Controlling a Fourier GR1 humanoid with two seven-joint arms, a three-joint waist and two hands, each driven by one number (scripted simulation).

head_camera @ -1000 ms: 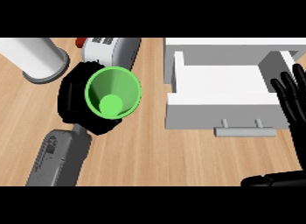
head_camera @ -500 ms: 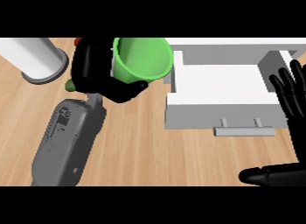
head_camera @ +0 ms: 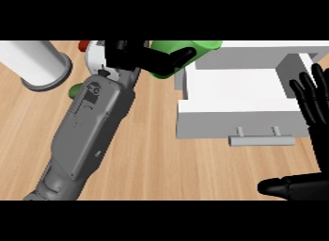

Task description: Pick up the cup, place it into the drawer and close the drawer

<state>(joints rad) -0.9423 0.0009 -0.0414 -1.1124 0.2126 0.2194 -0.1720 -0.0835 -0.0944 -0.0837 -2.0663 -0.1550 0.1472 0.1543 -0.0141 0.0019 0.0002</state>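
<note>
far left: white cylinder (head_camera: 39,63) upright on the wooden counter (head_camera: 153,160), well apart from the drawer

just right of it, a small green thing (head_camera: 76,89) peeps out beside the left forearm, too hidden to name. a red and white object (head_camera: 93,52) sits behind the wrist, mostly covered

left forearm (head_camera: 84,134) runs up from the lower edge to the top of view. left hand (head_camera: 143,56) has its fingers curled round the green cup (head_camera: 184,48), thumb wrapped across the front. cup is held off the counter, at the drawer's far-left corner, partly over the wall, not yet inside

centre right: white drawer (head_camera: 237,110) pulled out, nothing visible on its floor, handle (head_camera: 261,139) facing the robot

far right: right hand (head_camera: 323,117) open, fingers straight and spread, pointing up, resting at the edge beside the drawer's right wall; thumb low near the bottom edge

progress, as judged: pick-up done, carry nearly done. left to do: bring the cup over the drawer's floor, lower it, let go, pull the hand out, then push the front shut. the closing push is likely for the right hand, being nearest the handle

watch: cup looks close to the left wall, could catch on it while going in
</note>
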